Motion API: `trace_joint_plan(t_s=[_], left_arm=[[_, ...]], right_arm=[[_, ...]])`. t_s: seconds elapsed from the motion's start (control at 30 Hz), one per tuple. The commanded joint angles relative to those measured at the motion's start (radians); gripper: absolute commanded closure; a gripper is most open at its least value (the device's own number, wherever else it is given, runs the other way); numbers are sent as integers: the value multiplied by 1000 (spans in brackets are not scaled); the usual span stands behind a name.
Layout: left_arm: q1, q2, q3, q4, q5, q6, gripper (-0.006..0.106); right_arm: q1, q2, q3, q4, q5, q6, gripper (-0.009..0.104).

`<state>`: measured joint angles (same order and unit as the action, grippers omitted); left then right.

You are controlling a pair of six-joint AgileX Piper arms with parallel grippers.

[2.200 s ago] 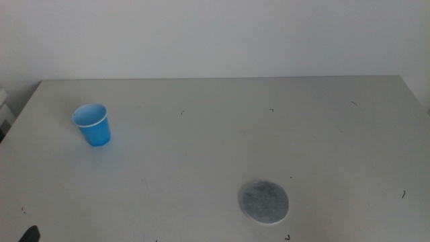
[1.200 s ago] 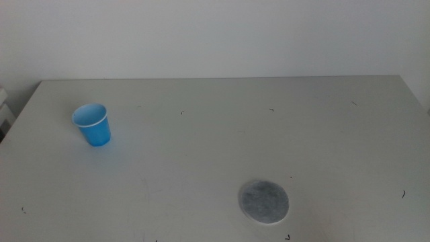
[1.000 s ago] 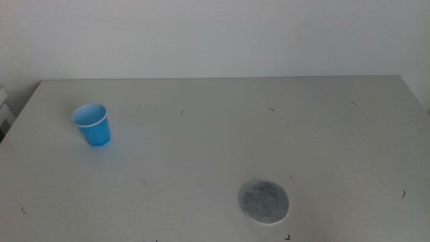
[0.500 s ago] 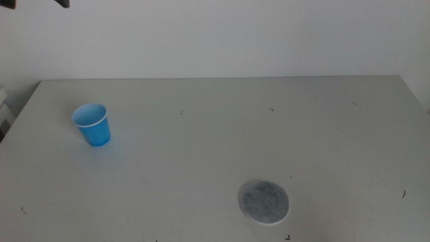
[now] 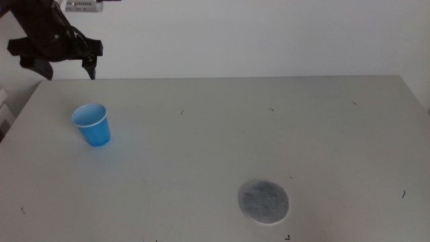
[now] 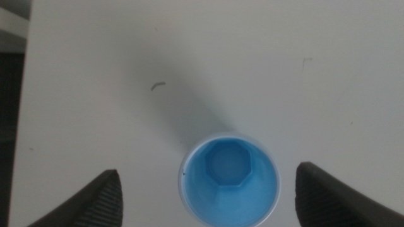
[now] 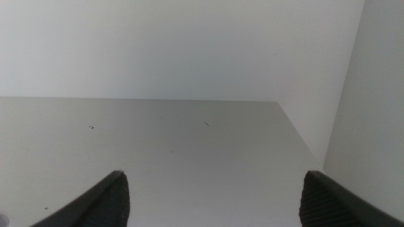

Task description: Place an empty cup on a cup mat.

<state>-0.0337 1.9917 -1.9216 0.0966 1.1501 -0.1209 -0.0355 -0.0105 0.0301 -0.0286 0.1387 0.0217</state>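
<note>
The blue cup point(image 5: 92, 125) stands upright and empty at the table's far left. The grey round cup mat point(image 5: 264, 201) lies flat near the front, right of centre, far from the cup. My left gripper point(image 5: 64, 70) hangs open high above and behind the cup. In the left wrist view the cup point(image 6: 229, 180) sits straight below, between the two wide-apart jaws of the left gripper point(image 6: 208, 192). My right gripper point(image 7: 211, 195) is open and empty; its wrist view shows only bare table. The right arm is out of the middle view.
The table's left edge point(image 5: 20, 111) runs close beside the cup. A white wall point(image 5: 235, 37) stands behind the table. The table's far right corner point(image 7: 278, 104) meets the wall in the right wrist view.
My left arm has come into the middle view at the top left and risen to above the cup. The cup and the mat have not moved.
</note>
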Motion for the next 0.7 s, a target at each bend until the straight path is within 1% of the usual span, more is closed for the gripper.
trace_joint_plan(t_s=[0.0, 0.1, 0.2, 0.47, 0.67], left_arm=[[26, -23, -34, -27, 8, -5, -5], [68, 5, -34, -97, 15, 27, -5], [94, 29, -33, -144, 12, 78, -5], [104, 113, -31, -136, 9, 121, -5], [103, 179, -31, -174, 13, 121, -3]], right_arm=[[4, -26, -8, -14, -73, -5, 1], [4, -26, -8, -14, -73, -5, 1], [4, -26, -8, -14, -73, -5, 1], [4, -26, -8, -14, -73, -5, 1], [4, -26, -8, -14, -73, -5, 1]])
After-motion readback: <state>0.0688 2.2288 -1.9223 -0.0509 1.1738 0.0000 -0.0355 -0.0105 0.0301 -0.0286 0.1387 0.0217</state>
